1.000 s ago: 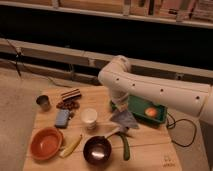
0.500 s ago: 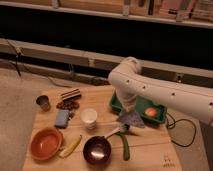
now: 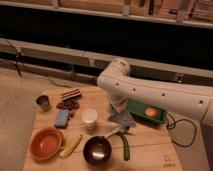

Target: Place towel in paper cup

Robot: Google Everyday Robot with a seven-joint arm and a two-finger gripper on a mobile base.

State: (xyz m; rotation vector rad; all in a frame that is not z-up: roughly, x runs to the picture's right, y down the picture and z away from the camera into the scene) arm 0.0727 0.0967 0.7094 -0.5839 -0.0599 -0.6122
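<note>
The white arm [image 3: 150, 92] reaches over the far edge of the wooden bench [image 3: 150, 146], its gripper [image 3: 119, 110] mid-bench just above the towel [image 3: 122, 121]; whether it clamps anything cannot be told. The towel is in the air, seemingly bunched, between the green tray [image 3: 136, 107] and the paper cup [image 3: 89, 117], a dark bowl [image 3: 97, 150] toward the front edge.

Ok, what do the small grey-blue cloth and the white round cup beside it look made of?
Grey-blue cloth: soft fabric with a matte finish, going by its crumpled, peaked folds. White round cup: probably paper, as it is matte with a thin rim and a pale inside, though plastic is not ruled out. The gripper hangs directly above the cloth; whether it is touching the cloth cannot be told.
</note>
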